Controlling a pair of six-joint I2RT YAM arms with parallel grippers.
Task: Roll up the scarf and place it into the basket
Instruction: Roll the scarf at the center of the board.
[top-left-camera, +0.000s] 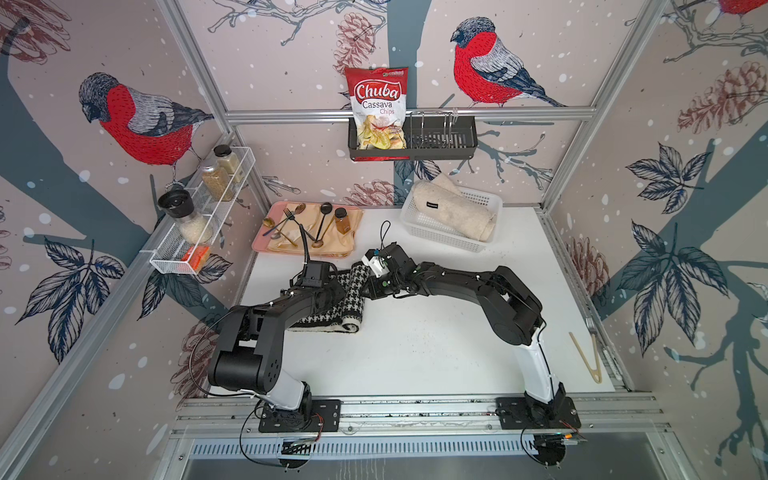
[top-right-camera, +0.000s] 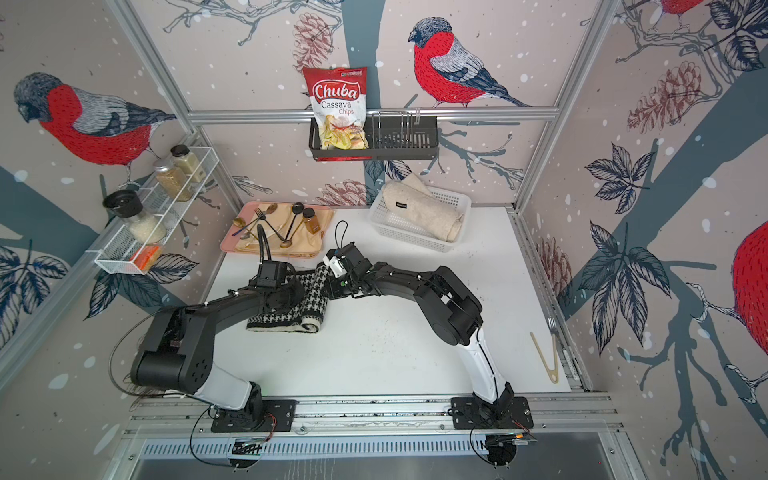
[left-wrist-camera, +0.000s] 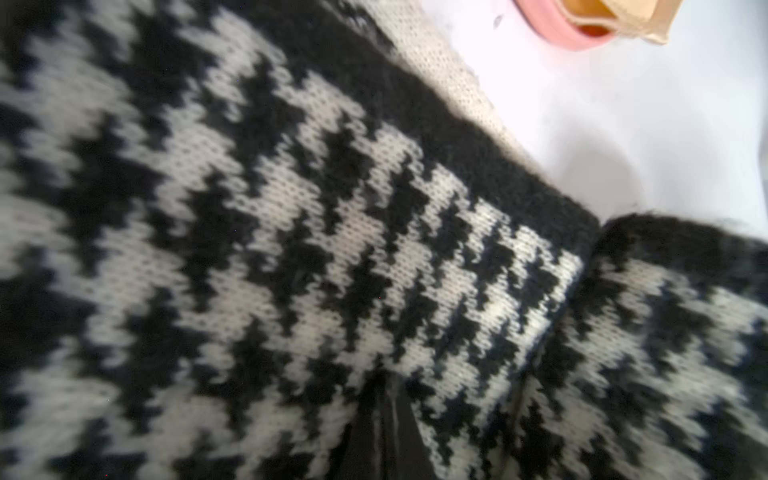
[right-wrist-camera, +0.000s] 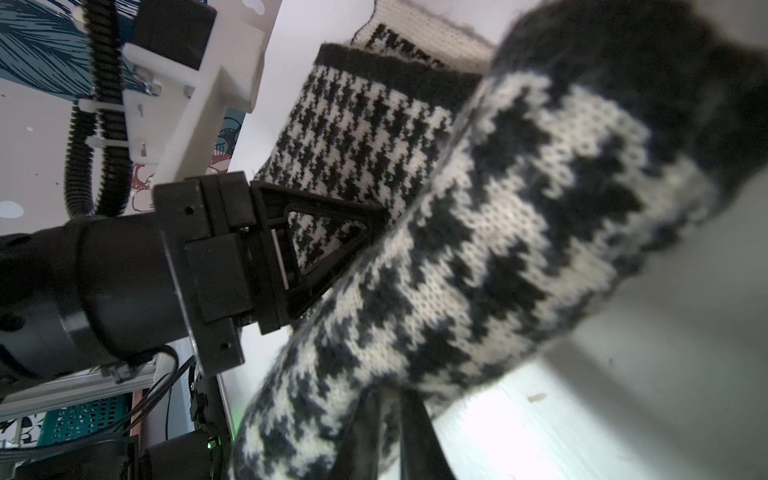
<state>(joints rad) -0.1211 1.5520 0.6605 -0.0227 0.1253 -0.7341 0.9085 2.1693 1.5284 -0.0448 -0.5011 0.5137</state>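
The scarf (top-left-camera: 356, 291) sits left of the table's (top-left-camera: 415, 353) middle, a black-and-white houndstooth knit. Its near part lies folded flat, and a thick band arches up between the 2 arms. The left gripper (right-wrist-camera: 365, 224) has its jaws pinched into the knit from the left. The right gripper (right-wrist-camera: 390, 399) is part open at the raised band on the right.

It looks light, soft and floppy, fuzzy enough not to slip, but with no stiffness, so I'd expect any roll to sag and unwind once let go. The safest hold is probably across the whole bundle, trapping the loose end under a finger.

The basket (top-left-camera: 419, 230) stands at the back, just right of the middle, well apart, with a beige rolled cloth (top-left-camera: 461, 212) filling much of it.
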